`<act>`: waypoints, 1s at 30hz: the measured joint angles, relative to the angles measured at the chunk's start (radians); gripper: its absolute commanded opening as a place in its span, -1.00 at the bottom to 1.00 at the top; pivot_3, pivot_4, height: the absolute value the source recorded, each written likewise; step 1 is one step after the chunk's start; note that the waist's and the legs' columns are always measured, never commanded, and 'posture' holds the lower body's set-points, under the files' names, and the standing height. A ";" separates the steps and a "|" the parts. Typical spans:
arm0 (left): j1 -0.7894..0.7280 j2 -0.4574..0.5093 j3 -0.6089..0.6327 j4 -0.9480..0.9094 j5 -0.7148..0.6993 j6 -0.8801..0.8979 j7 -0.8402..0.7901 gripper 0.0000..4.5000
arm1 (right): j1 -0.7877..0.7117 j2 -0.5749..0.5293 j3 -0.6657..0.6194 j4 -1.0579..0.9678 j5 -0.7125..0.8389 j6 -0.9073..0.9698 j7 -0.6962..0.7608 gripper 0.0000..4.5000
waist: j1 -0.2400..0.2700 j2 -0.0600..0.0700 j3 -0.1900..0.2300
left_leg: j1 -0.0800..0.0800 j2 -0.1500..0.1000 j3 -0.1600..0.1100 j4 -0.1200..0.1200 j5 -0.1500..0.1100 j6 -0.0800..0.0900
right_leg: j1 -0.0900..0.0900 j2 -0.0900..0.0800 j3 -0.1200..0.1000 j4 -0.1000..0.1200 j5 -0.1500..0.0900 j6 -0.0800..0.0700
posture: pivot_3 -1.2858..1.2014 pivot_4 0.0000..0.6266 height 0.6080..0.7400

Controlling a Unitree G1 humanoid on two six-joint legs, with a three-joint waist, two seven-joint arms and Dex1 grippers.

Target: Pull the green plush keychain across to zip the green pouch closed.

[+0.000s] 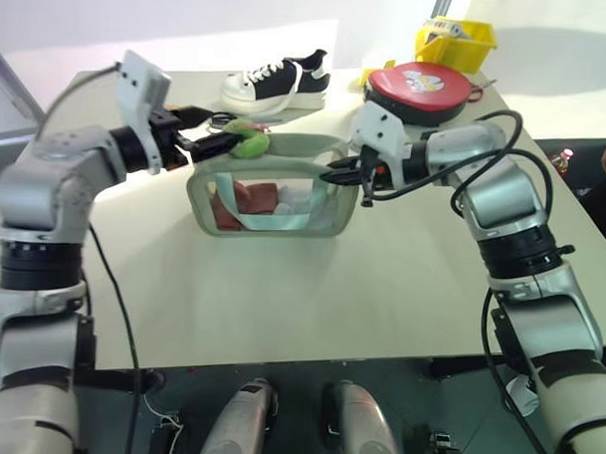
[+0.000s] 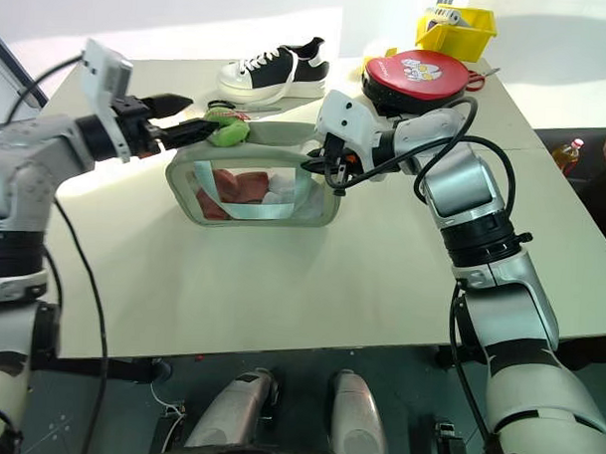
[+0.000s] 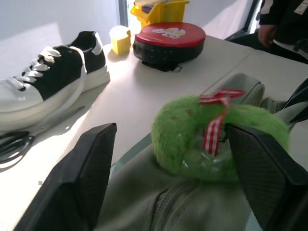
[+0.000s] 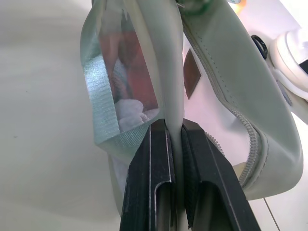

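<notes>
While clamped by the right hand (image 4: 175, 144), green pouch (image 1: 274, 201) with red and white contents; left hand (image 3: 168, 159) wide around green plush keychain (image 3: 202, 139).

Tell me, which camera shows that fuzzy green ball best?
The left wrist view: the green plush keychain sits close up between the left fingers, its red-and-white ribbon plain. Both eye views show it small on the green pouch; the right wrist view catches a sliver.

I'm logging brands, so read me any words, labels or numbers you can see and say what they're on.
No text is readable.
Red case: a printed picture on the lid, too blurred to read.
Sneaker: no legible brand.
Pouch: a small dark patch, nothing legible.
</notes>
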 measured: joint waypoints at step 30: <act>0.232 0.044 -0.025 -0.059 0.110 -0.126 -0.056 -0.99 | -0.001 -0.004 -0.001 -0.048 0.031 0.100 0.019 -0.83 | 0.004 0.000 0.000 | 0.000 0.000 0.001 0.000 0.000 0.000 | 0.000 0.000 0.001 -0.001 0.000 0.000 | 0.03 -0.52 1.00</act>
